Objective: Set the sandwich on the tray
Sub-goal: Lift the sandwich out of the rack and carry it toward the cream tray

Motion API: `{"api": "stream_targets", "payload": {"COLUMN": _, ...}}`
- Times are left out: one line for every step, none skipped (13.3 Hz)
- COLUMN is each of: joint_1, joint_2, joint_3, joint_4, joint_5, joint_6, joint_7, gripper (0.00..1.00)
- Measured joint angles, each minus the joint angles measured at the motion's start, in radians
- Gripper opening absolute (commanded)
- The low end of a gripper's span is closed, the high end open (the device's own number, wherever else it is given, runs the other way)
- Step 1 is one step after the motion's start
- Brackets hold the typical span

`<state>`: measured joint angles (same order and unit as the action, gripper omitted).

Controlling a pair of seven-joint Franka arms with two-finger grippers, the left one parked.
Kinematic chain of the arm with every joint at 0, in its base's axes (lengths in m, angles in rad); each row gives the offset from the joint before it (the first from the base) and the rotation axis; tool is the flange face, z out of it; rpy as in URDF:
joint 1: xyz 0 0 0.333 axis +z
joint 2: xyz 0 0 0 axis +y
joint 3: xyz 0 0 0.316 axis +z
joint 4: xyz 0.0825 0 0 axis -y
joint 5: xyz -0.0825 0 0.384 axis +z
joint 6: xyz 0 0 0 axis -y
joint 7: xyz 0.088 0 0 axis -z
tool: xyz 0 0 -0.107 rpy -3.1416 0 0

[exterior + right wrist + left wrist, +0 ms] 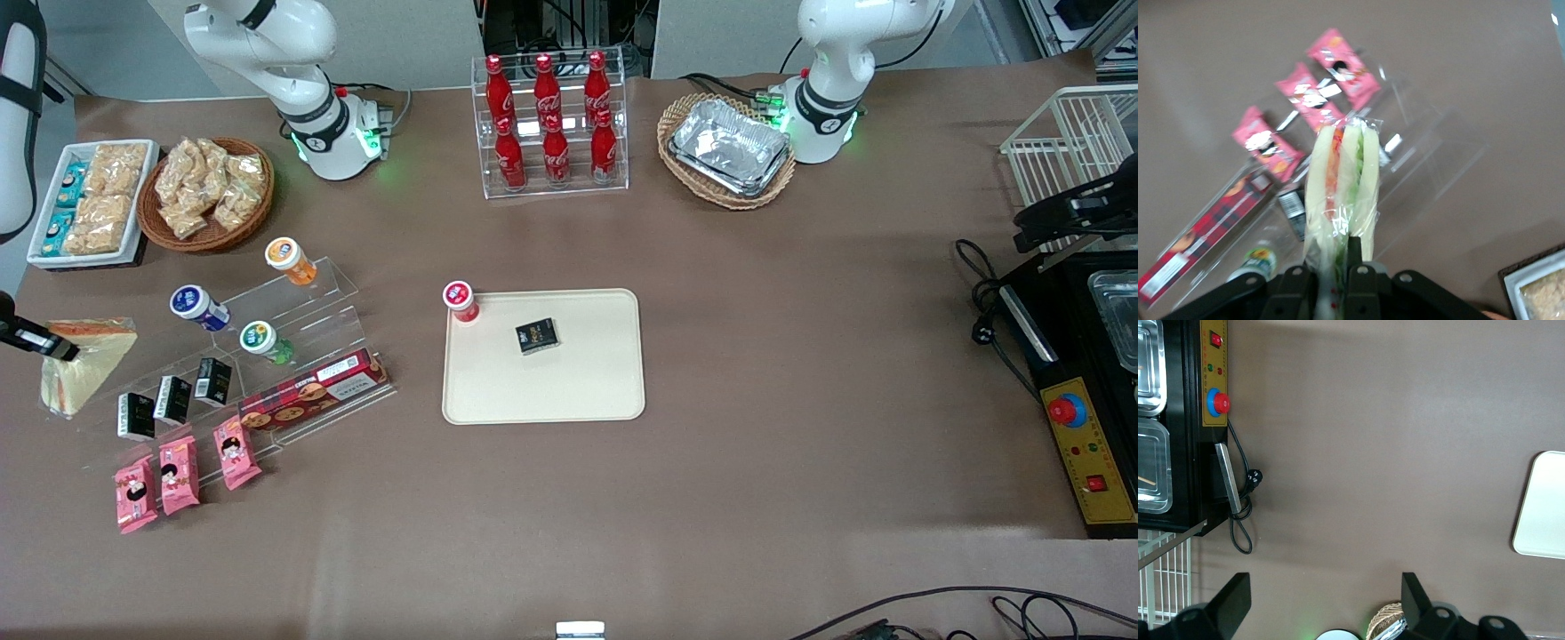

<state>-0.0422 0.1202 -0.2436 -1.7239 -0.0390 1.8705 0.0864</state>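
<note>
The clear-wrapped sandwich (84, 366) hangs off the table at the working arm's end, beside the acrylic snack stand. My gripper (55, 347) is shut on its upper edge; in the right wrist view the wedge (1341, 183) points away from the fingers (1355, 250), showing red and green filling between pale bread. The cream-beige tray (578, 382) lies flat mid-table, well toward the parked arm from the sandwich, with a small black box (537, 336) on it and a red-capped cup (460, 301) at its corner.
An acrylic stand (293, 356) holds capped cups, black boxes, a red biscuit box and pink packets (182, 471) between sandwich and tray. Snack tray (89, 200), wicker baskets, a cola bottle rack (551, 124) and foil trays (729, 147) line the edge farthest from the camera.
</note>
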Motion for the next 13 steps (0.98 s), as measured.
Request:
{"api": "stream_targets", "payload": {"joint_1": 0.035, "joint_2": 0.009, "joint_3": 0.007, "joint_4": 0.038, "joint_5": 0.000, "joint_6": -0.034, "joint_7": -0.043, "gripper": 0.18}}
{"api": "stream_targets", "payload": {"joint_1": 0.068, "joint_2": 0.014, "joint_3": 0.020, "joint_4": 0.060, "joint_5": 0.000, "joint_6": -0.051, "joint_7": -0.097, "gripper": 0.18}}
{"api": "stream_targets", "payload": {"joint_1": 0.094, "joint_2": 0.017, "joint_3": 0.041, "joint_4": 0.070, "joint_5": 0.000, "joint_6": -0.058, "joint_7": -0.153, "gripper": 0.18}}
{"api": "stream_targets", "payload": {"joint_1": 0.110, "joint_2": 0.018, "joint_3": 0.070, "joint_4": 0.076, "joint_5": 0.000, "joint_6": -0.059, "joint_7": -0.211, "gripper": 0.18}}
{"api": "stream_targets", "payload": {"joint_1": 0.116, "joint_2": 0.020, "joint_3": 0.104, "joint_4": 0.080, "joint_5": 0.000, "joint_6": -0.060, "joint_7": -0.265, "gripper": 0.19}}
{"api": "stream_targets", "payload": {"joint_1": 0.118, "joint_2": 0.023, "joint_3": 0.139, "joint_4": 0.084, "joint_5": 0.000, "joint_6": -0.060, "joint_7": -0.316, "gripper": 0.19}}
{"api": "stream_targets", "payload": {"joint_1": 0.118, "joint_2": 0.026, "joint_3": 0.173, "joint_4": 0.086, "joint_5": 0.000, "joint_6": -0.060, "joint_7": -0.367, "gripper": 0.19}}
{"api": "stream_targets", "payload": {"joint_1": 0.119, "joint_2": 0.028, "joint_3": 0.208, "joint_4": 0.086, "joint_5": 0.001, "joint_6": -0.060, "joint_7": -0.416, "gripper": 0.19}}
{"api": "stream_targets", "payload": {"joint_1": 0.120, "joint_2": 0.028, "joint_3": 0.239, "joint_4": 0.086, "joint_5": 0.001, "joint_6": -0.060, "joint_7": -0.468, "gripper": 0.20}}
{"api": "stream_targets", "payload": {"joint_1": 0.122, "joint_2": 0.028, "joint_3": 0.266, "joint_4": 0.088, "joint_5": 0.001, "joint_6": -0.065, "joint_7": -0.533, "gripper": 0.21}}
{"api": "stream_targets", "payload": {"joint_1": 0.124, "joint_2": 0.028, "joint_3": 0.294, "joint_4": 0.090, "joint_5": 0.002, "joint_6": -0.072, "joint_7": -0.595, "gripper": 0.22}}
{"api": "stream_targets", "payload": {"joint_1": 0.127, "joint_2": 0.028, "joint_3": 0.329, "joint_4": 0.091, "joint_5": 0.004, "joint_6": -0.074, "joint_7": -0.639, "gripper": 0.22}}
{"api": "stream_targets", "payload": {"joint_1": 0.132, "joint_2": 0.028, "joint_3": 0.373, "joint_4": 0.092, "joint_5": 0.004, "joint_6": -0.074, "joint_7": -0.662, "gripper": 0.22}}
